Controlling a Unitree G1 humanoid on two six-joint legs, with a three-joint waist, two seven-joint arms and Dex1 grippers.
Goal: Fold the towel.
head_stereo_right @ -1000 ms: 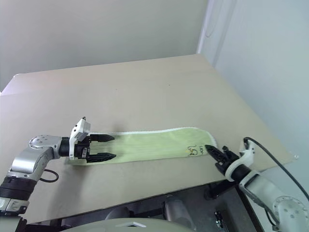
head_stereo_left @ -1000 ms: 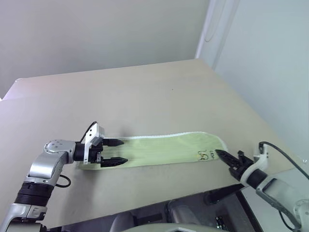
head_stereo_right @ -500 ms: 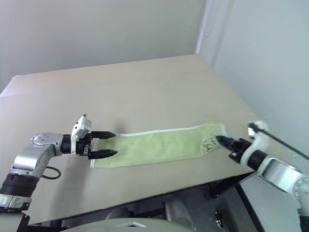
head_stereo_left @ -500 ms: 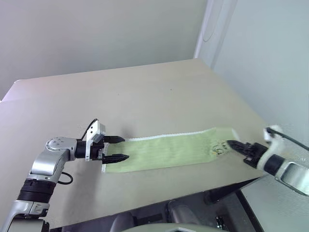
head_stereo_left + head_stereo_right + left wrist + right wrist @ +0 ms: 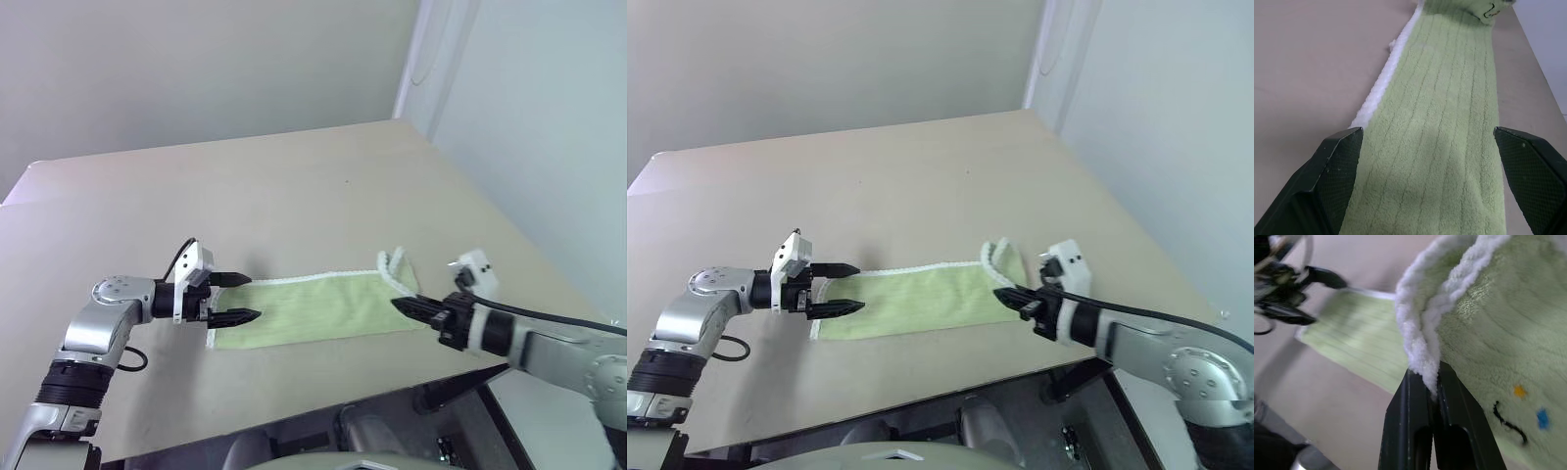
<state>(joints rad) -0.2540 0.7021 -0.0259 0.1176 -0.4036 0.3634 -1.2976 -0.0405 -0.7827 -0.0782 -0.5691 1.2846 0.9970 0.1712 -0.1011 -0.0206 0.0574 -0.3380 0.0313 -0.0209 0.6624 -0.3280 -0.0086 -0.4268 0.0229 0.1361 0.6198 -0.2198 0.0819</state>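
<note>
Left eye view: the towel (image 5: 313, 308) lies as a long pale green strip on the tan table (image 5: 294, 196), near the front edge, white edging along its far side. Its right end is lifted and curled back over the strip. The left gripper (image 5: 238, 299) hovers at the towel's left end, pointing right along the strip, fingers spread wide, nothing held. The right gripper (image 5: 404, 305) reaches in from the right, pointing left, fingers pinched together at the raised end.

Right eye view: same layout. The left arm is bent at the elbow, wrist roughly level. The right forearm lies low across the table's front corner.

Left wrist view: the two black fingers (image 5: 1337, 171) stand far apart, one near each long edge of the towel (image 5: 1440, 122), which runs away from the camera in ribbed terry. White edging follows one side. At the far end a folded-over bit shows a dark embroidered mark, too small to read.

Right wrist view: the fingertips (image 5: 1422, 396) are clamped on the white edging of the towel (image 5: 1488, 333), cloth bunched above them. Small stitched marks in black, yellow and blue sit nearby; no legible writing. The left gripper (image 5: 1312, 289) shows beyond, at the strip's other end.
</note>
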